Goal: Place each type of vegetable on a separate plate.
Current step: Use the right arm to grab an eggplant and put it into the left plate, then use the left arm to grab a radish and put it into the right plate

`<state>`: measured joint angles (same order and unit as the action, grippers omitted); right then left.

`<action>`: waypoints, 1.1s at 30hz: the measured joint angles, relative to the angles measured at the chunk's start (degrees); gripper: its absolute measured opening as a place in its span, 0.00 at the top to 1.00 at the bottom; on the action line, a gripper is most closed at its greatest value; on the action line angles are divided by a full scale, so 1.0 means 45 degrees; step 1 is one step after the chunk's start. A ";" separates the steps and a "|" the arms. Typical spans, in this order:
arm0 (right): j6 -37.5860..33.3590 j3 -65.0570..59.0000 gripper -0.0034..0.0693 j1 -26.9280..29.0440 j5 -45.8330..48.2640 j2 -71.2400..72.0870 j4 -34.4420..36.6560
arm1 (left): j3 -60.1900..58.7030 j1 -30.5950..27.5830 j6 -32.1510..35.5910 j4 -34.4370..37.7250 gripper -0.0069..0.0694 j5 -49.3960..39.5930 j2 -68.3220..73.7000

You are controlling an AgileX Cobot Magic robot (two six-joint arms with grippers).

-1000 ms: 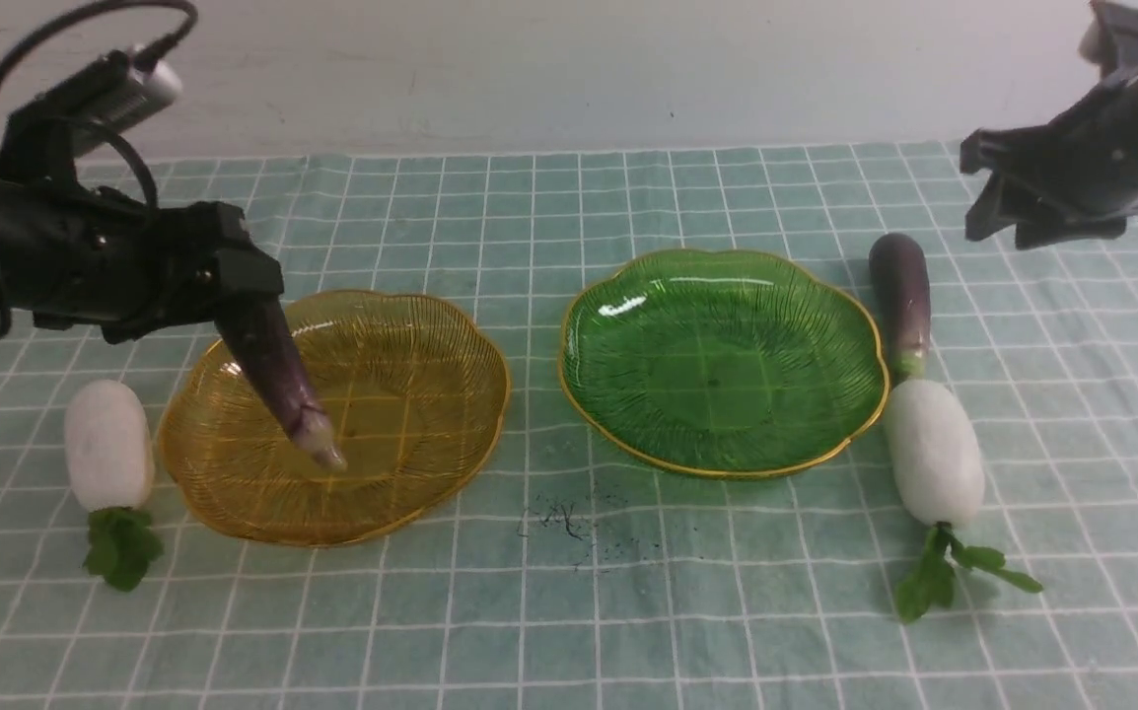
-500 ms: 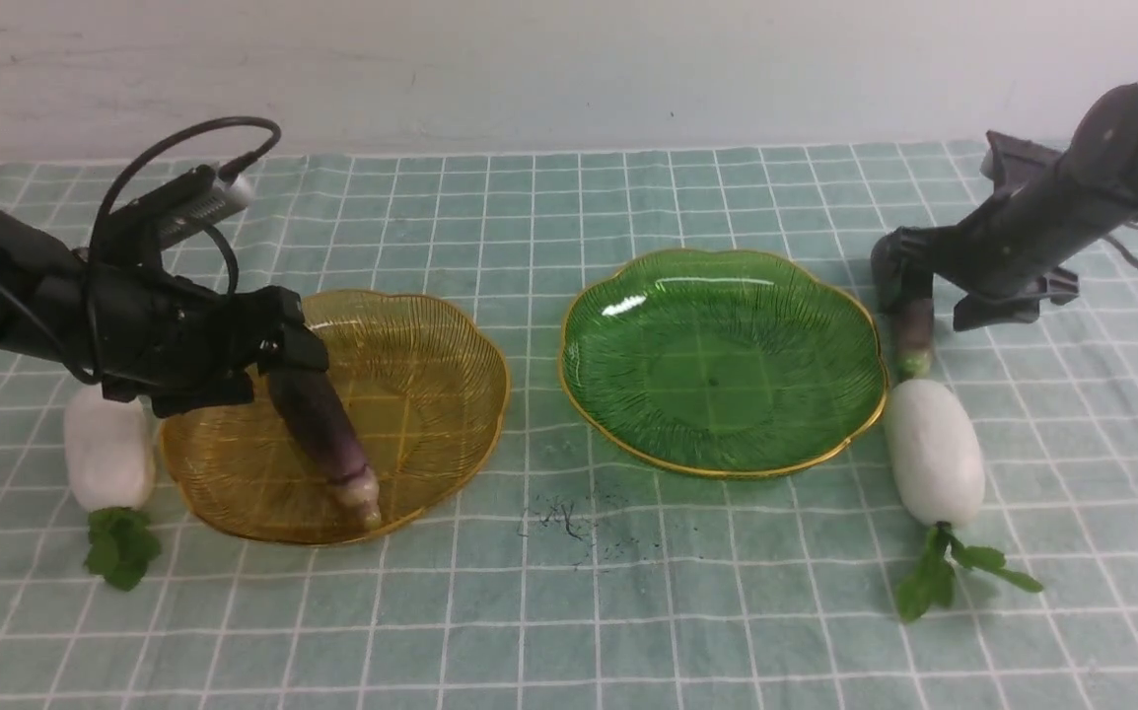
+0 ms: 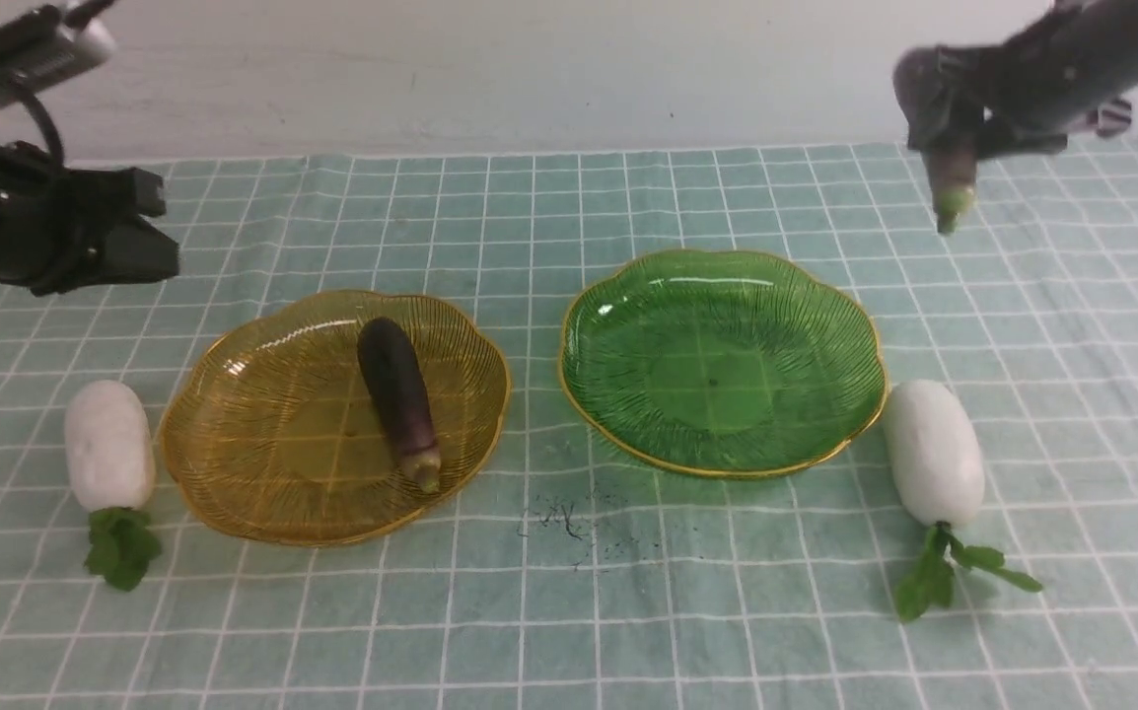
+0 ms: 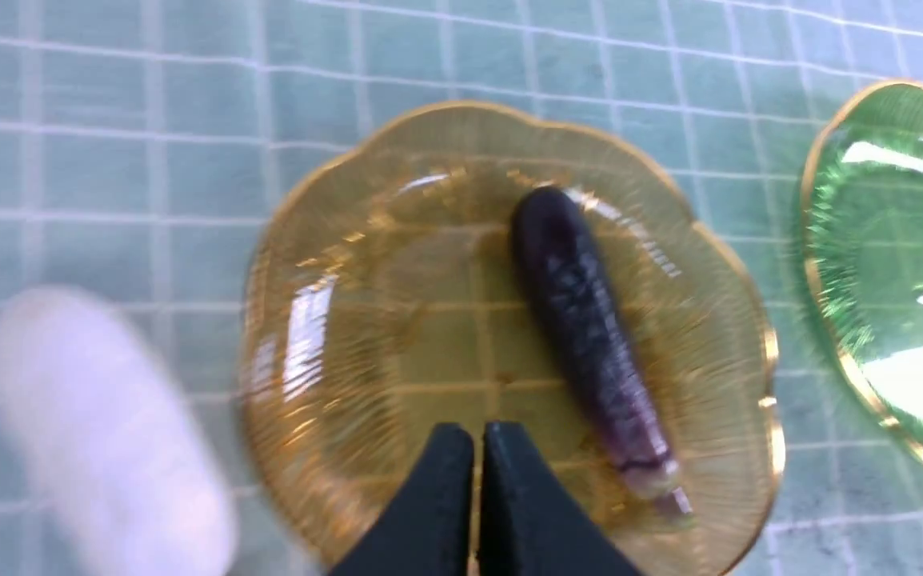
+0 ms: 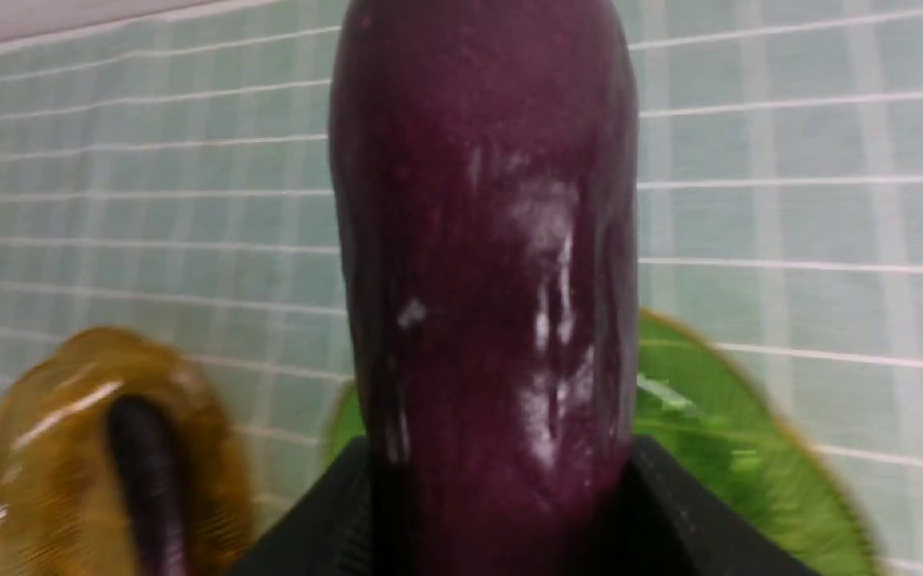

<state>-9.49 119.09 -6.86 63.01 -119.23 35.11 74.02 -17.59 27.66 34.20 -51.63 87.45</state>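
**Left pincer** (image 4: pixel 477 468): black jaws pressed together with nothing between them. It hangs in the air at about 10 o'clock of the amber plate, clear of its rim.

**Right pincer** (image 3: pixel 959 99): clamped on a slim dark purple eggplant (image 5: pixel 485 240), whose pale green stem end hangs down. It is in the air near 1 o'clock of the green plate, outside the rim.

**Amber-yellow ribbed translucent plastic plate** (image 3: pixel 263 444), scalloped gold rim: holds a second slim dark purple eggplant (image 3: pixel 398 394). This one lies on the plate's right half, running from 12 toward 5 o'clock, stem end nearest the rim.

**Green ribbed translucent plastic plate** (image 3: pixel 727 375), same make: nothing in it.

**Plump white oblong radish** (image 3: pixel 109 444), green leaf tuft: on the tabletop (image 3: pixel 569 611) at 9 o'clock of the amber plate, just beside its rim.

**Second plump white oblong radish** (image 3: pixel 934 452): on the tabletop at 4 o'clock of the green plate. Whether it touches the rim cannot be told.

**Status, as judged:**
- One of the four vegetables is placed.
- The held eggplant presumably belongs with its twin on the amber plate.
- Both radishes are untouched, and the green plate is left for them.
- The task is about a quarter done.
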 joint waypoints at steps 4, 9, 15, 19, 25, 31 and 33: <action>-0.0179 0.0000 0.51 -0.1702 -0.0093 -0.0497 0.0801 | 0.0000 -0.0933 -0.0545 -0.0877 0.92 -0.0521 -0.0328; -0.0270 -0.0031 0.51 -0.4093 -0.1542 -0.1625 0.0932 | -0.0373 -0.1787 -0.1000 -0.1393 0.92 -0.0867 -0.0380; -0.0336 -0.0031 0.51 -0.5532 -0.3620 -0.2947 0.0981 | -0.1094 -0.1866 -0.0880 -0.1423 0.92 -0.0865 -0.0380; -0.0521 -0.0055 0.51 -0.5835 -0.4364 -0.3571 0.1267 | -0.1452 -0.1866 -0.0625 -0.1436 0.92 -0.0881 -0.0380; -0.0602 -0.0055 0.31 -0.5908 -0.4757 -0.3898 0.1972 | -0.1462 -0.1866 -0.0576 -0.1436 0.92 -0.0873 -0.0380; -0.0639 -0.0037 0.11 -0.5908 -0.4550 -0.3898 0.2012 | -0.1462 -0.1866 -0.0576 -0.1436 0.91 -0.0873 -0.0380; -0.0796 0.0207 0.10 -0.5785 -0.3669 -0.3812 0.1866 | -0.1462 -0.1866 -0.0588 -0.1464 0.88 -0.0848 -0.0380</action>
<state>-13.07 120.02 -32.89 46.50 -136.38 43.51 67.44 -25.99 25.01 27.61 -55.44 85.74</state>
